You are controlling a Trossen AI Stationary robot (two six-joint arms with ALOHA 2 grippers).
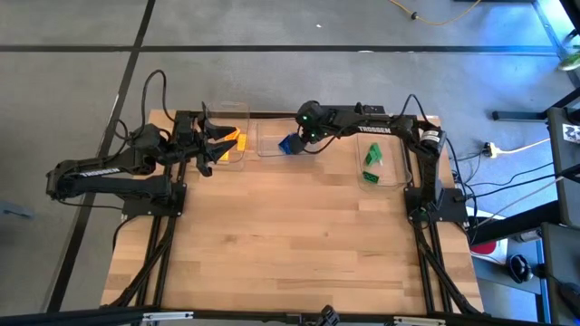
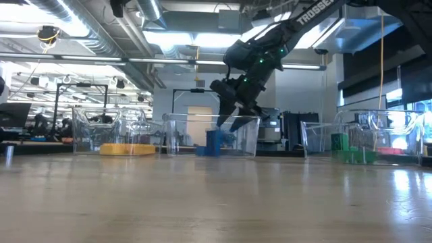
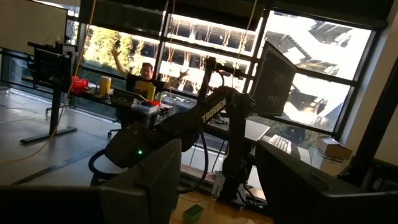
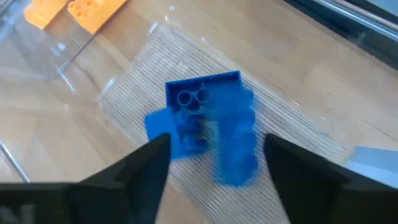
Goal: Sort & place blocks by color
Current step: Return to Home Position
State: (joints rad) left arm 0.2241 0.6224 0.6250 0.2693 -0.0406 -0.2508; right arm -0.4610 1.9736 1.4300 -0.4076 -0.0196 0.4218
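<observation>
Three clear bins along the far edge of the worktop (image 1: 290, 244), from above: yellow blocks (image 1: 232, 139) in the 9 o'clock one, blue blocks (image 1: 289, 144) in the centre bin (image 1: 270, 145), green blocks (image 1: 372, 166) in the 3 o'clock one. Right claw (image 1: 310, 136) over the centre bin's 3 o'clock side, with the blue pile just beside it at about 8 o'clock. Right arm's base well off at 4 o'clock. Left claw (image 1: 213, 147) idle by the yellow bin.

From worktop height: right claw hanging with its tips below the centre bin's rim, pointed down. Blue blocks lying on the bin floor beneath it, apart from it.

Past the left wrist: own fingers (image 3: 152, 180) spread, nothing between. Beyond them the right arm and one green block (image 3: 193, 213), and a person (image 3: 148, 71) far off in the room.

Past the right wrist: fingers (image 4: 143, 165) spread wide, gripping nothing. Blue blocks heaped in the bin straight ahead between them, long axes not aligned. Probably calls for a lift straight up first to clear the bin wall, then a pull back toward 4 o'clock.
</observation>
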